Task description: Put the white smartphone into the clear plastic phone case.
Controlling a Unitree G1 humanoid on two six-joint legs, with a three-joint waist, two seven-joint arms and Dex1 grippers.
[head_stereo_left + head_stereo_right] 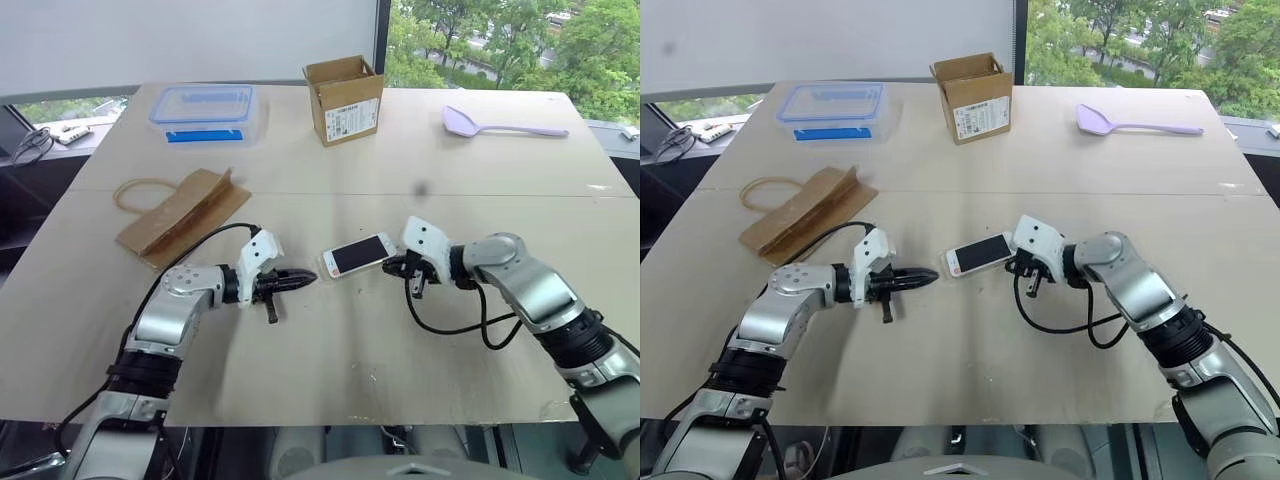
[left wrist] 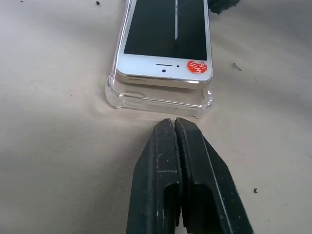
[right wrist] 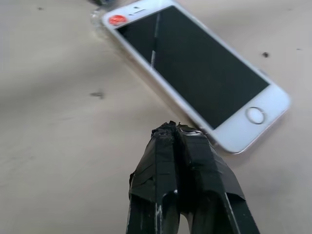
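Your biggest risk is the whole stack sliding. The white smartphone [image 1: 357, 254] lies screen up on the clear plastic phone case [image 2: 146, 101], near the middle of the table [image 1: 330, 350], and neither is pinned down. In the left wrist view the phone's near end rides above the case's rim, so it looks laid on, not pressed home. If you push from one end alone, phone and case will likely skate together across the smooth top instead of seating.

Next, a skewed press. A push down on one corner could tilt the phone, so the far edge pops out or the thin shell flexes and springs away.

Smaller still: the right gripper [image 3: 176, 127] sits with its tip just beside the phone's home-button end, fingers pressed together and holding nothing. A sideways nudge there would turn the phone off the case. The left gripper [image 2: 174, 122] is likewise closed tight and empty, its tip just short of the case's other end; driving it in could lift the case lip.

Counted, largest first: one table, one brown paper bag [image 1: 180, 215], one clear food box with blue lid [image 1: 205, 108], one cardboard box [image 1: 345, 98], one lilac spoon [image 1: 500, 124], two grippers, one phone, one case, one red sticker [image 2: 197, 66] on the phone.
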